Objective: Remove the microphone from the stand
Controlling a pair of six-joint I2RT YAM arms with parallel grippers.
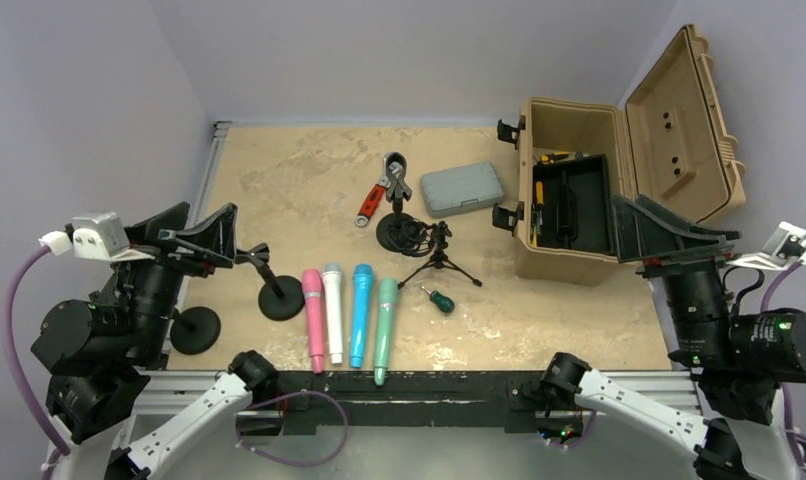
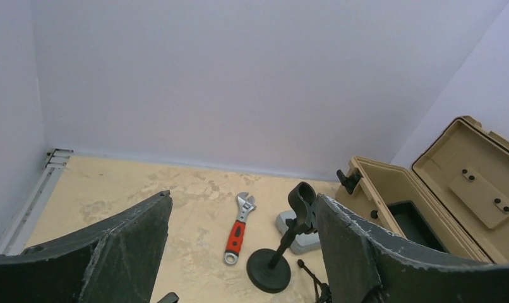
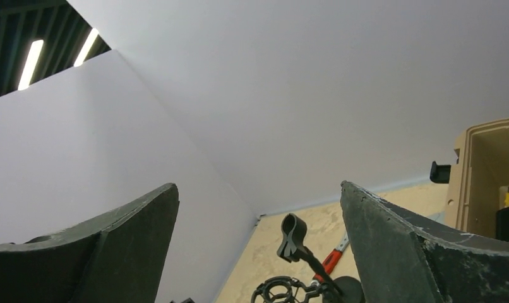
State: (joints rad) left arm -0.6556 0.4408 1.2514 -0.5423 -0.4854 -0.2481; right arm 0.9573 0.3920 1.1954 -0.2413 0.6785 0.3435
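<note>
Pink, white, blue and teal microphones lie side by side on the table near the front edge. A black round-base stand holds an empty clip; it also shows in the left wrist view and the right wrist view. A small tripod stand carries an empty shock mount. Two more round-base stands sit at the left. My left gripper and right gripper are both open, empty and raised.
A red-handled wrench and a grey case lie behind the stand. An open tan toolbox stands at the right, beside my right gripper. A small green screwdriver lies by the tripod.
</note>
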